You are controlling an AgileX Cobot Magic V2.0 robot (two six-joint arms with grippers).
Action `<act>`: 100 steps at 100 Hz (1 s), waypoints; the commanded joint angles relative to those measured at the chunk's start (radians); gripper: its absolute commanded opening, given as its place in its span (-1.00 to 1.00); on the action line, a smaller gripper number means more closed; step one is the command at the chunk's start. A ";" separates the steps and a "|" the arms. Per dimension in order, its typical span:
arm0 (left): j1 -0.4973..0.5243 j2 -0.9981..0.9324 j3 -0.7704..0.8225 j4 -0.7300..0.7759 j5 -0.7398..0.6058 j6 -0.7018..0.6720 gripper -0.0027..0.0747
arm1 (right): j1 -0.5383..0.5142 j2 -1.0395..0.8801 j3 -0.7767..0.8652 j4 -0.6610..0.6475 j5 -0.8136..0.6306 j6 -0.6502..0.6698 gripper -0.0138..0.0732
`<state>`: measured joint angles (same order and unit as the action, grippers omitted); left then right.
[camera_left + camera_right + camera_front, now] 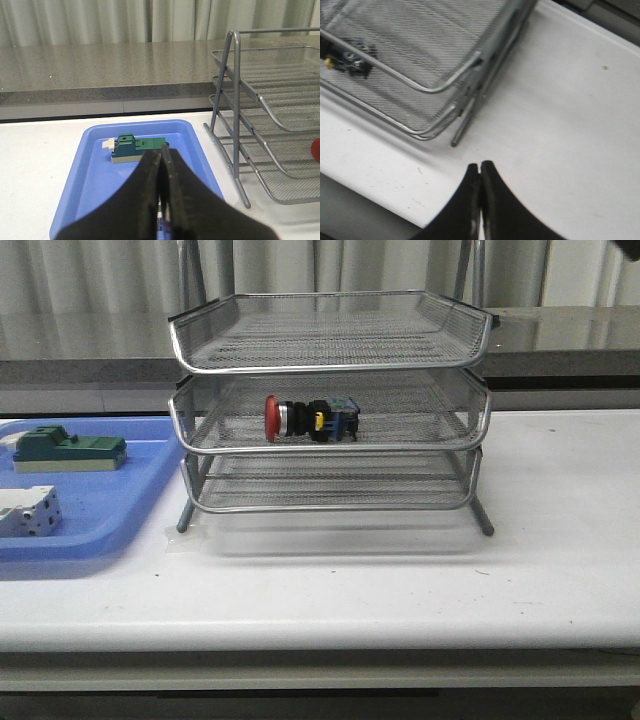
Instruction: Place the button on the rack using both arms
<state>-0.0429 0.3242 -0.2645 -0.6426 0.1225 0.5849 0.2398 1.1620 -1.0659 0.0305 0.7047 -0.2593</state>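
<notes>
Status: the button (310, 419) lies on its side in the middle tier of the rack (330, 345), red head toward the robot's left, rear block toward its right. It rests on the mesh, near the front rim of that tier. No gripper touches it.

Left gripper (161, 165): fingers pressed together, holding nothing. It hangs above the blue tray (90, 185). The green block (135, 148) lies just ahead of the fingertips, on that tray. The rack stands off to the gripper's right side; a sliver of the button's red head shows at the edge of the left wrist view, well apart from the fingers.

Right gripper (480, 172): fingers together, holding nothing. It hangs above the bare table (560, 110), beyond the rack's right front corner. The button's rear block shows ahead and to the gripper's left, inside the mesh, well apart from the fingertips.

A white block (28, 512) also lies on the blue tray, near its front edge.

Progress: judged from the layout, placement is done. The button sits in the rack and both grippers are clear of it. What remains, if anything, is parking the arms.
</notes>
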 commanded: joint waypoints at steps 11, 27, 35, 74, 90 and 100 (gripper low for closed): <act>0.002 0.007 -0.028 -0.013 -0.073 -0.010 -0.98 | -0.064 -0.179 0.064 -0.135 -0.037 0.160 -0.81; 0.002 0.007 -0.028 -0.013 -0.073 -0.010 -0.98 | -0.088 -0.327 0.187 -0.162 -0.044 0.208 -0.81; 0.002 0.007 -0.028 -0.013 -0.073 -0.010 -0.98 | -0.088 -0.406 0.248 -0.162 -0.050 0.220 -0.81; 0.002 0.007 -0.028 -0.013 -0.073 -0.010 -0.98 | -0.088 -0.802 0.500 -0.164 -0.114 0.311 -0.81; 0.002 0.007 -0.028 -0.013 -0.073 -0.010 -0.98 | -0.088 -0.906 0.528 -0.164 -0.107 0.311 -0.81; 0.002 0.007 -0.028 -0.013 -0.073 -0.010 -0.98 | -0.088 -0.927 0.528 -0.164 -0.082 0.311 -0.81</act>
<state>-0.0429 0.3242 -0.2645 -0.6426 0.1225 0.5849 0.1583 0.2382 -0.5154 -0.1126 0.6772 0.0494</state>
